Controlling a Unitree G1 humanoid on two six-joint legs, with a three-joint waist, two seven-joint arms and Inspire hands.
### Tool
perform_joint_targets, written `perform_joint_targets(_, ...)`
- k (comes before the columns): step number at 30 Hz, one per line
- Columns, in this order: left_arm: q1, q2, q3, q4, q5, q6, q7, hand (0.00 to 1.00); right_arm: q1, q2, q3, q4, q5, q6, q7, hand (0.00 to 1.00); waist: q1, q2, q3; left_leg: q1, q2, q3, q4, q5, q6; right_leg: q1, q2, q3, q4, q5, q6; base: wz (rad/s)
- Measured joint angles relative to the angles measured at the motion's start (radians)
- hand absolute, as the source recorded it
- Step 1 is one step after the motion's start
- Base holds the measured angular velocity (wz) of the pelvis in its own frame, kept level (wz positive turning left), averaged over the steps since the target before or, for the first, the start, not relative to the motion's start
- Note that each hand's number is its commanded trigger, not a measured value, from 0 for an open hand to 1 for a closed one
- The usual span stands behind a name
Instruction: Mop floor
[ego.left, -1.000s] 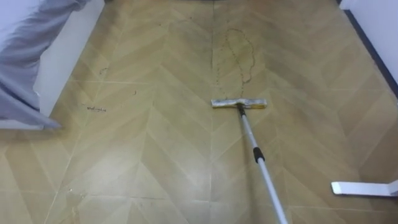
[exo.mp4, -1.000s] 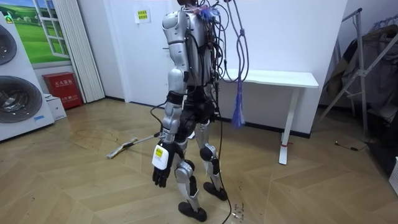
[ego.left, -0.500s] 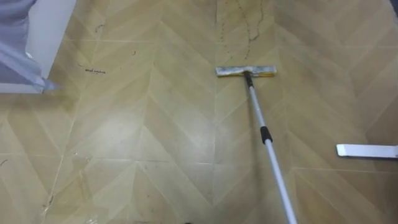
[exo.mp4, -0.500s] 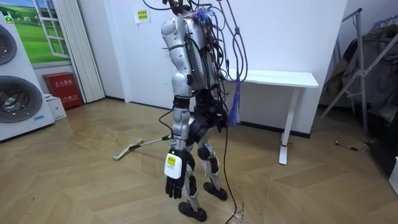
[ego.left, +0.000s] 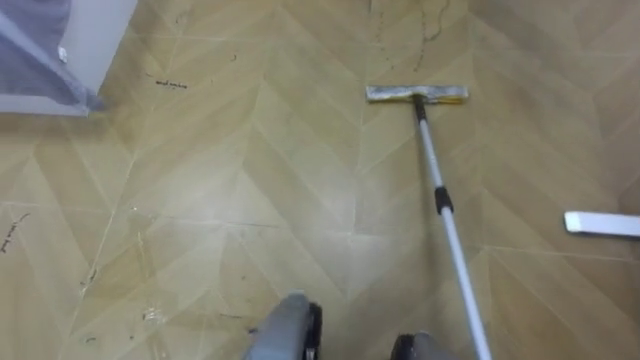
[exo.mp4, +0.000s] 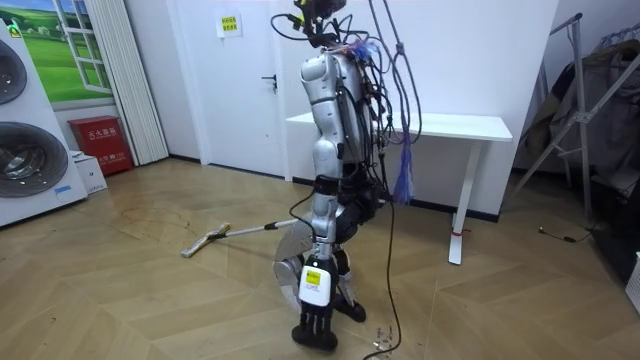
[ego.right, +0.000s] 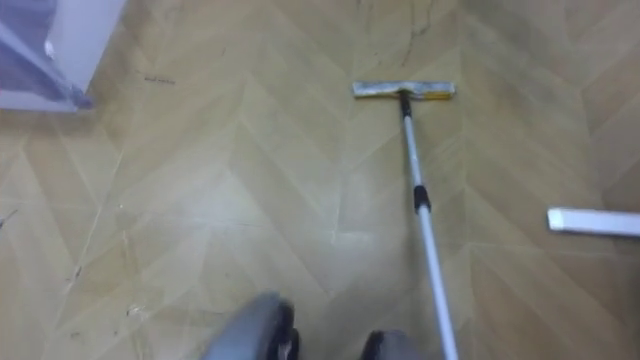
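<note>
A flat mop lies with its yellowish head (ego.left: 416, 94) on the wood floor ahead of me. Its silver pole (ego.left: 446, 220) runs back toward my lower right and leaves the left eye view at the bottom edge. In the room view the mop head (exo.mp4: 200, 243) rests on the floor at the room view's left, and the pole (exo.mp4: 262, 227) slants up behind my legs. My left hand (exo.mp4: 313, 322) hangs low beside my leg with relaxed fingers, holding nothing. Thin dark squiggly lines mark the floor just beyond the mop head.
A white table (exo.mp4: 440, 125) stands behind me by the wall; its white foot (ego.left: 600, 223) lies on the floor to my right. White furniture draped with grey cloth (ego.left: 40, 60) stands far left. A washing machine (exo.mp4: 25, 160) and a red box (exo.mp4: 100, 142) stand at the room view's left.
I have moved my hips back toward the table, and the mop head has dragged slightly after me. My left arm has swung lower. The eye view has tipped down.
</note>
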Motion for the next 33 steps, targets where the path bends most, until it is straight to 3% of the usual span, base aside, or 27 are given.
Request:
perform_joint_targets(1, -0.008, 0.001, -0.017, 0.002, -0.008, -0.003, -0.002, 0.0, -0.028, -0.023, 0.002, 0.016, 0.012, -0.002, 0.012, 1.0, 0.02, -0.01, 0.0025, -0.059, 0.002, 0.024, 0.109, 0.01, 0.008, -0.001, -0.001, 0.016, 0.014, -0.005, 0.001, -0.11)
perform_joint_targets(2, -0.011, 0.002, -0.029, -0.005, -0.019, -0.013, -0.005, 0.0, -0.049, -0.046, 0.01, 0.015, 0.038, -0.007, 0.035, 1.0, 0.035, -0.015, 0.0076, -0.101, 0.002, 0.054, 0.153, -0.061, 0.022, -0.006, -0.003, 0.032, 0.016, -0.008, 0.006, -0.06)
perform_joint_targets(3, -0.008, 0.004, -0.029, -0.014, -0.021, -0.014, -0.006, 0.0, -0.06, -0.056, 0.02, 0.016, 0.051, -0.013, 0.046, 1.0, 0.04, -0.017, 0.0104, -0.103, 0.002, 0.066, 0.128, -0.102, 0.027, -0.011, -0.008, 0.041, 0.015, -0.01, 0.009, -0.05)
perform_joint_targets(5, 0.011, 0.012, -0.028, -0.02, -0.02, -0.028, -0.018, 0.0, -0.064, -0.077, 0.076, 0.005, 0.126, -0.027, 0.076, 1.0, 0.034, -0.028, 0.018, -0.036, -0.001, 0.069, -0.171, -0.198, 0.021, -0.024, -0.006, 0.056, 0.007, -0.02, 0.029, 0.09)
perform_joint_targets(6, 0.011, 0.015, -0.028, -0.02, -0.019, -0.028, -0.028, 0.0, -0.06, -0.079, 0.086, 0.005, 0.141, -0.029, 0.08, 1.0, 0.032, -0.027, 0.0171, -0.003, 0.0, 0.066, -0.262, -0.209, 0.021, -0.024, -0.006, 0.053, 0.006, -0.022, 0.034, 0.26)
perform_joint_targets(7, 0.021, 0.02, -0.027, -0.019, -0.011, -0.025, -0.049, 0.0, -0.031, -0.082, 0.105, 0.004, 0.171, -0.031, 0.086, 1.0, 0.024, -0.013, 0.0076, 0.058, 0.004, 0.054, -0.426, -0.229, 0.022, -0.021, -0.007, 0.045, 0.005, -0.028, 0.046, 0.28)
perform_joint_targets(8, 0.024, 0.02, -0.026, -0.019, 0.004, -0.016, -0.068, 0.0, -0.002, -0.086, 0.114, 0.005, 0.191, -0.032, 0.094, 1.0, 0.014, 0.003, -0.0017, 0.097, 0.0, 0.046, -0.506, -0.269, 0.038, -0.018, -0.01, 0.037, 0.005, -0.04, 0.063, 0.29)
perform_joint_targets(10, 0.011, 0.019, -0.027, -0.018, 0.006, -0.007, -0.084, 0.0, 0.049, -0.09, 0.114, 0.011, 0.193, -0.031, 0.1, 1.0, -0.004, 0.01, -0.0043, 0.105, -0.011, 0.076, -0.521, -0.311, 0.086, -0.002, -0.041, 0.036, -0.011, -0.054, 0.086, 0.33)
perform_joint_targets(12, 0.008, 0.018, -0.027, -0.022, 0.007, -0.008, -0.09, 0.0, 0.117, -0.103, 0.114, 0.034, 0.2, -0.031, 0.1, 1.0, -0.035, 0.022, -0.0162, 0.145, -0.049, 0.097, -0.543, -0.349, 0.141, 0.045, -0.075, 0.044, -0.04, -0.047, 0.123, 0.37)
perform_joint_targets(13, 0.006, 0.021, -0.026, -0.021, 0.007, -0.009, -0.086, 0.0, 0.157, -0.114, 0.118, 0.049, 0.211, -0.029, 0.1, 1.0, -0.041, 0.027, -0.02, 0.166, -0.08, 0.099, -0.545, -0.374, 0.171, 0.051, -0.075, 0.082, -0.016, -0.034, 0.13, 0.11)
perform_joint_targets(14, 0.002, 0.022, -0.023, -0.02, 0.006, -0.011, -0.082, 0.0, 0.173, -0.115, 0.123, 0.049, 0.214, -0.029, 0.095, 1.0, -0.044, 0.03, -0.0206, 0.172, -0.092, 0.097, -0.541, -0.386, 0.178, 0.037, -0.073, 0.102, 0.017, -0.008, 0.128, 0.0)
perform_joint_targets(15, -0.005, 0.024, -0.016, -0.039, 0.005, -0.014, -0.068, 0.0, 0.212, -0.111, 0.13, 0.045, 0.217, -0.028, 0.086, 1.0, -0.053, 0.041, -0.0213, 0.183, -0.109, 0.086, -0.524, -0.416, 0.191, -0.025, -0.058, 0.159, 0.119, 0.099, 0.126, -0.05)
perform_joint_targets(16, -0.005, 0.027, -0.017, -0.066, 0.004, -0.016, -0.053, 0.0, 0.247, -0.101, 0.138, 0.036, 0.232, -0.028, 0.079, 1.0, -0.056, 0.055, -0.0252, 0.194, -0.108, 0.074, -0.514, -0.446, 0.201, -0.076, -0.025, 0.197, 0.175, 0.152, 0.136, -0.03)
perform_joint_targets(17, -0.007, 0.029, -0.019, -0.095, -0.001, -0.025, -0.041, 0.0, 0.255, -0.08, 0.143, 0.035, 0.251, -0.028, 0.072, 1.0, -0.07, 0.068, -0.0209, 0.208, -0.107, 0.066, -0.516, -0.461, 0.204, -0.129, 0.008, 0.205, 0.165, 0.152, 0.144, 0.0)
perform_joint_targets(18, -0.009, 0.029, -0.023, -0.102, -0.001, -0.032, -0.038, 0.0, 0.255, -0.071, 0.144, 0.034, 0.254, -0.028, 0.068, 1.0, -0.076, 0.073, -0.0174, 0.215, -0.107, 0.065, -0.516, -0.464, 0.21, -0.155, 0.019, 0.207, 0.142, 0.153, 0.147, 0.07)
perform_joint_targets(19, -0.008, 0.028, -0.028, -0.111, 0.0, -0.037, -0.037, 0.0, 0.26, -0.054, 0.141, 0.028, 0.254, -0.028, 0.057, 1.0, -0.093, 0.078, -0.0182, 0.229, -0.107, 0.065, -0.516, -0.478, 0.216, -0.197, 0.041, 0.209, 0.058, 0.158, 0.154, 0.05)
perform_joint_targets(21, -0.007, 0.024, -0.028, -0.118, 0.003, -0.036, -0.037, 0.0, 0.265, -0.029, 0.13, 0.018, 0.253, -0.024, 0.046, 1.0, -0.103, 0.077, -0.0169, 0.257, -0.109, 0.066, -0.514, -0.508, 0.22, -0.226, 0.069, 0.199, -0.111, 0.18, 0.142, -0.03)
perform_joint_targets(22, -0.003, 0.021, -0.029, -0.118, 0.003, -0.035, -0.037, 0.0, 0.261, -0.024, 0.121, 0.005, 0.248, -0.007, 0.041, 1.0, -0.101, 0.076, -0.0152, 0.284, -0.109, 0.066, -0.514, -0.533, 0.217, -0.228, 0.084, 0.189, -0.203, 0.215, 0.128, -0.09)
perform_joint_targets(23, 0.007, 0.019, -0.029, -0.118, 0.002, -0.025, -0.037, 0.0, 0.243, -0.027, 0.111, 0.0, 0.236, 0.011, 0.034, 1.0, -0.099, 0.072, -0.014, 0.315, -0.109, 0.065, -0.514, -0.558, 0.214, -0.213, 0.099, 0.19, -0.228, 0.252, 0.109, -0.09)
perform_joint_targets(26, 0.015, 0.02, -0.028, -0.116, -0.005, -0.007, -0.021, 0.0, 0.175, -0.045, 0.102, -0.003, 0.224, 0.045, 0.015, 1.0, -0.068, 0.055, -0.0063, 0.366, -0.105, 0.06, -0.495, -0.594, 0.19, -0.157, 0.096, 0.179, -0.218, 0.25, 0.09, -0.18)
perform_joint_targets(27, 0.016, 0.025, -0.029, -0.116, -0.031, -0.004, -0.003, 0.0, 0.121, -0.06, 0.101, 0.007, 0.22, 0.06, 0.008, 1.0, -0.052, 0.041, -0.0002, 0.363, -0.097, 0.072, -0.426, -0.591, 0.161, -0.142, 0.094, 0.172, -0.191, 0.227, 0.08, -0.17)
perform_joint_targets(28, 0.016, 0.037, -0.042, -0.117, -0.064, -0.004, 0.015, 0.0, 0.066, -0.079, 0.101, 0.007, 0.217, 0.058, 0.003, 1.0, -0.033, 0.031, 0.0029, 0.315, -0.07, 0.095, -0.293, -0.528, 0.072, -0.132, 0.103, 0.177, -0.151, 0.197, 0.068, -0.15)
perform_joint_targets(29, 0.018, 0.044, -0.053, -0.119, -0.078, -0.003, 0.023, 0.0, 0.04, -0.086, 0.101, 0.005, 0.218, 0.056, 0.001, 1.0, -0.023, 0.017, 0.0047, 0.287, -0.058, 0.108, -0.226, -0.482, 0.043, -0.13, 0.107, 0.185, -0.131, 0.183, 0.062, -0.15)
perform_joint_targets(30, 0.025, 0.054, -0.073, -0.121, -0.085, -0.001, 0.042, 0.0, -0.017, -0.101, 0.103, -0.006, 0.218, 0.055, -0.001, 1.0, -0.004, -0.006, 0.0018, 0.219, -0.042, 0.12, -0.104, -0.342, 0.024, -0.125, 0.113, 0.194, -0.095, 0.153, 0.05, -0.17)
perform_joint_targets(31, 0.03, 0.062, -0.093, -0.129, -0.101, 0.0, 0.051, 0.0, -0.061, -0.111, 0.104, -0.028, 0.232, 0.046, 0.003, 1.0, 0.015, -0.034, 0.0086, 0.152, -0.031, 0.128, -0.015, -0.169, 0.015, -0.115, 0.112, 0.197, -0.077, 0.13, 0.039, -0.1)
perform_joint_targets(32, 0.042, 0.071, -0.109, -0.148, -0.116, 0.001, 0.051, 0.0, -0.09, -0.116, 0.104, -0.047, 0.255, 0.027, 0.017, 1.0, 0.025, -0.054, 0.0074, 0.084, -0.032, 0.12, 0.033, -0.097, 0.01, -0.106, 0.112, 0.2, -0.067, 0.108, 0.034, 0.0)
perform_joint_targets(33, 0.046, 0.073, -0.111, -0.153, -0.116, 0.001, 0.05, 0.0, -0.105, -0.119, 0.102, -0.053, 0.271, 0.015, 0.028, 1.0, 0.032, -0.062, 0.0092, 0.055, -0.027, 0.118, 0.043, -0.12, 0.031, -0.101, 0.112, 0.197, -0.063, 0.098, 0.032, 0.13)
